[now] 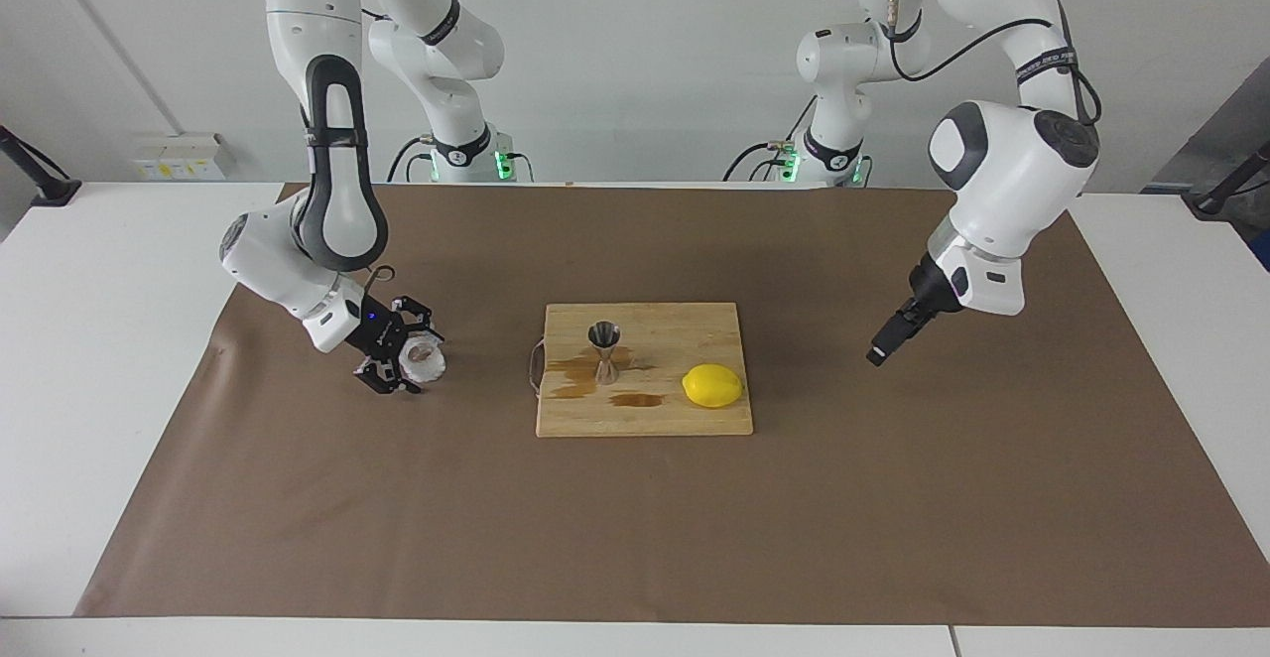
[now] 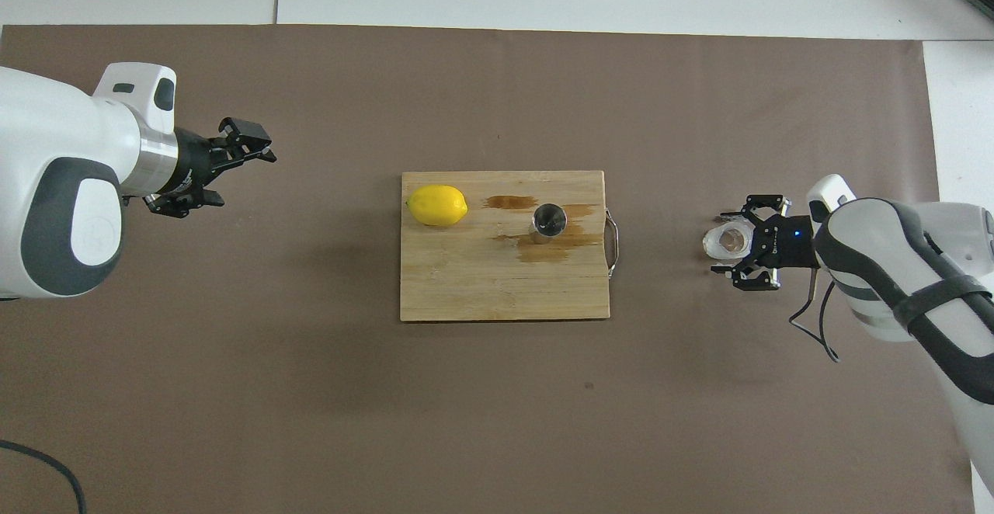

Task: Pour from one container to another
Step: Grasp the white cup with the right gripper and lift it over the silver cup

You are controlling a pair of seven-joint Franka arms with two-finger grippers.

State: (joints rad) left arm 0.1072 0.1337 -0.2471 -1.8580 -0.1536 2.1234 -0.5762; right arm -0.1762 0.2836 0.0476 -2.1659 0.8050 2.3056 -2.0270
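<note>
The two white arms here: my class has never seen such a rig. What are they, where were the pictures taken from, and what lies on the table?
They are robot arms, each ending in a two-finger end effector. One picture faces them from across the table; the other looks down from above their end. On a brown mat lies a wooden board bearing a steel jigger, a lemon and brown stains. A frosty glass cup stands on the mat toward the right arm's end. The right end effector is at it; a grip cannot be confirmed. The left end effector hangs open and empty over the mat.
</note>
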